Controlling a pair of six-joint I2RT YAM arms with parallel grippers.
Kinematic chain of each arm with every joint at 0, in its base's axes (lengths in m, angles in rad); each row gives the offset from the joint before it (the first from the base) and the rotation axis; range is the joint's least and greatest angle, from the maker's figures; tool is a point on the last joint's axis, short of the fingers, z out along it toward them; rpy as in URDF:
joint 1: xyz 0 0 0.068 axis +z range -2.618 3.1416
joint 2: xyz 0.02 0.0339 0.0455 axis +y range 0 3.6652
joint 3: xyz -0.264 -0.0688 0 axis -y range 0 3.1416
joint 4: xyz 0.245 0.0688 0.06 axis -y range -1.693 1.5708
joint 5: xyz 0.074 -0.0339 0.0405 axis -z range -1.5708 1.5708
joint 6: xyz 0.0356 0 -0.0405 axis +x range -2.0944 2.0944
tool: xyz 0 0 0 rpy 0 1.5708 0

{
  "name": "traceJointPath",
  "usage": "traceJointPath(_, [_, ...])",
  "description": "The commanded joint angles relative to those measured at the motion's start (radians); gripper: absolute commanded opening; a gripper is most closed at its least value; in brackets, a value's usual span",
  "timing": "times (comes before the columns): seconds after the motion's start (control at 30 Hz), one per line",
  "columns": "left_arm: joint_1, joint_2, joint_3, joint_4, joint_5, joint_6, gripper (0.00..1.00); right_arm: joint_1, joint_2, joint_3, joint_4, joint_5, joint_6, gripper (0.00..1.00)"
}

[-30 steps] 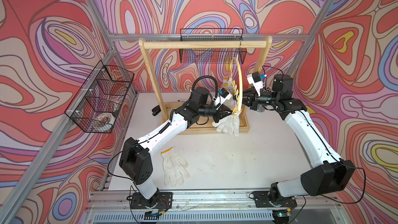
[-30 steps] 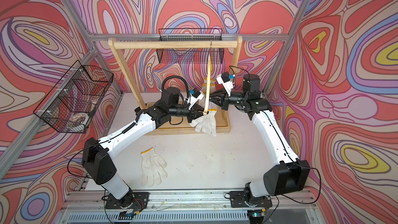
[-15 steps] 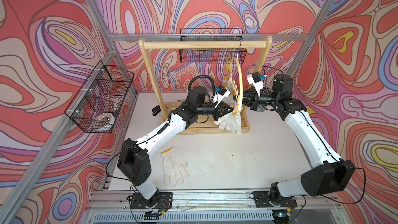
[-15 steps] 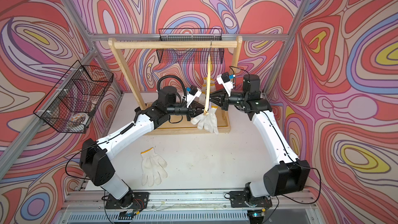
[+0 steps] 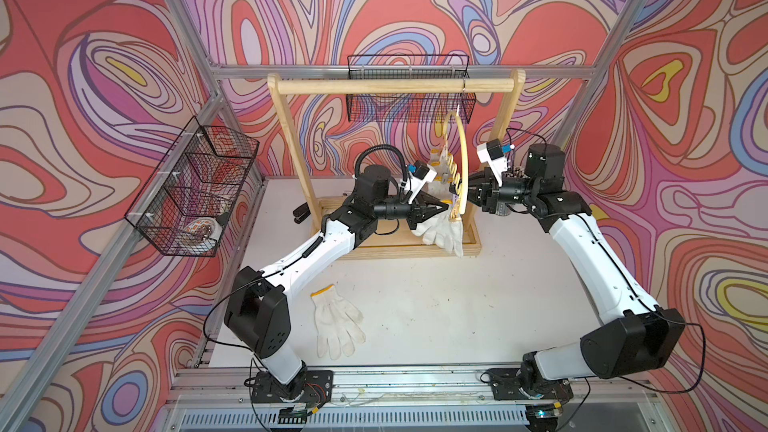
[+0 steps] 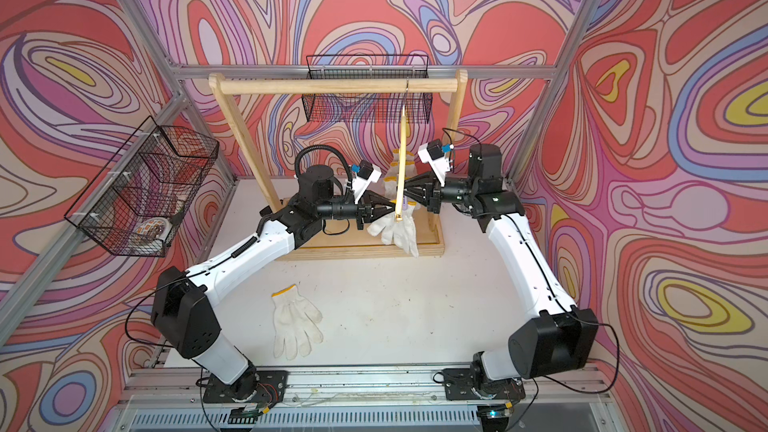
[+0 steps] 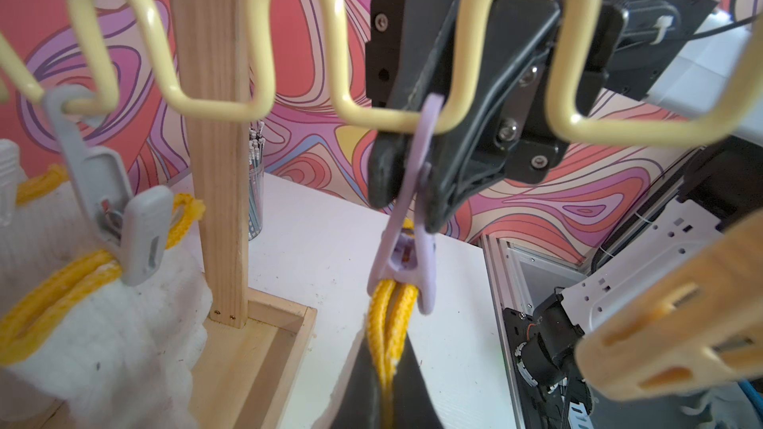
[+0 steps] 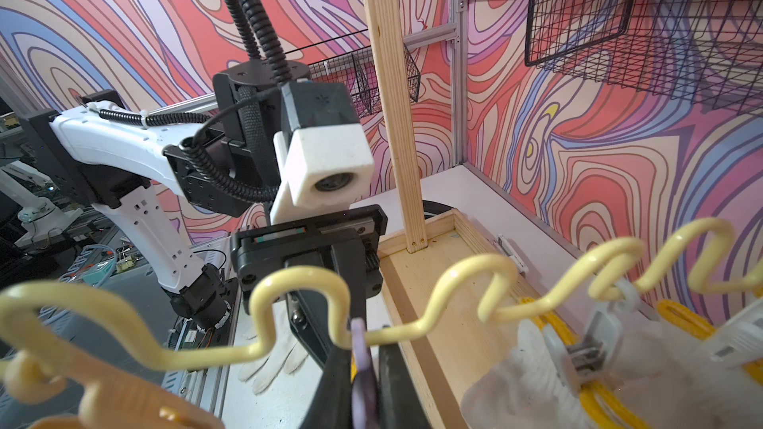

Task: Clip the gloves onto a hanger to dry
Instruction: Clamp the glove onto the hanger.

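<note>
The right gripper [image 7: 411, 202] is squeezing the lilac clip [image 7: 406, 270] by its handles, the left gripper [image 7: 386, 350] pinching the yellow glove cuff [image 7: 388, 315] beneath that clip; a shallow bite is risking the glove [image 5: 442, 232] slipping free

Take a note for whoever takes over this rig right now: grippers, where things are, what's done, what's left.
Left gripper: shut on the yellow cuff of the held glove, cuff in the mouth of the lilac clip.
Right gripper: shut on that clip's top, squeezing it.
Hanger: hooked on the wooden rail.
Done: at least two clipped gloves hang further along.
Left: let the clip close, then hang the table glove; the peach clip looks free.
</note>
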Motion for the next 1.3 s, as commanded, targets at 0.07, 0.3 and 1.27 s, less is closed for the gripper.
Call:
traceJointPath(0.07, [0.003,-0.020,-0.002,0.083,0.060,-0.047,0.00,0.004,-0.023,-0.021,0.012,-0.014,0.007,0.00])
traceJointPath(0.3, [0.003,-0.011,0.001,0.100,0.081,-0.067,0.00,0.004,-0.027,-0.027,0.020,-0.014,0.010,0.00])
traceJointPath(1.27, [0.003,0.015,0.004,0.051,0.097,-0.050,0.00,0.004,-0.025,-0.029,0.020,-0.007,0.015,0.00])
